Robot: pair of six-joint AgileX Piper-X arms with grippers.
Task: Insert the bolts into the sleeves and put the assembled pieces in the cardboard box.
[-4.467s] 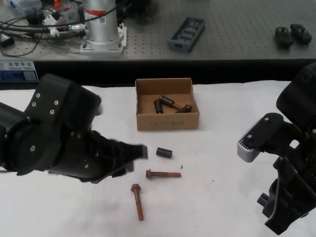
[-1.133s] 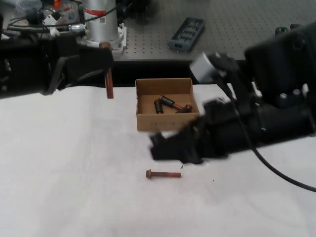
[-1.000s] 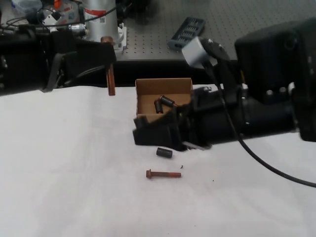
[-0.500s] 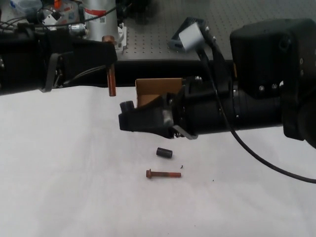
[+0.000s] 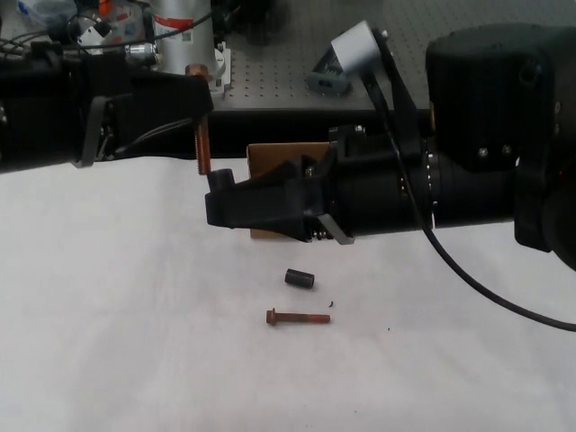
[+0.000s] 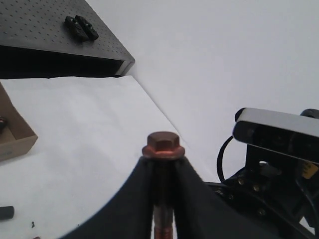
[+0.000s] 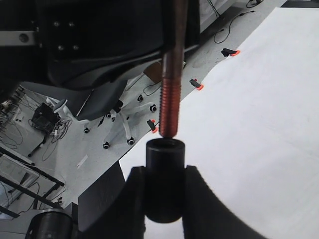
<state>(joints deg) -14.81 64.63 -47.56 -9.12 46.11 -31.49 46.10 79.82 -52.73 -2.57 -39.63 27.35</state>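
Observation:
My left gripper [image 5: 199, 97] is shut on a rusty bolt [image 5: 202, 135] that hangs threads-down above the white cloth; its hex head [image 6: 160, 145] sticks out between the fingers [image 6: 137, 191]. My right gripper [image 7: 164, 196] is shut on a black sleeve [image 7: 165, 180], held upright just under the bolt's threaded tip [image 7: 170, 112], with a small gap between them. In the high view this sleeve [image 5: 220, 181] sits below and a little to the right of the bolt's tip. The cardboard box [image 5: 266, 157] is mostly hidden behind the right arm. A loose sleeve [image 5: 299, 279] and a loose bolt [image 5: 298, 317] lie on the cloth.
The white cloth [image 5: 126, 342] covers the bench in front. Behind it runs a perforated optical table [image 5: 270, 54] with a metal post base [image 5: 184, 45], cables and a dark rack. A corner of the box [image 6: 16, 135] shows in the left wrist view.
My right arm has swung left and upward with the sleeve, from in front of the box to just under the bolt. The left gripper with the bolt has barely moved.

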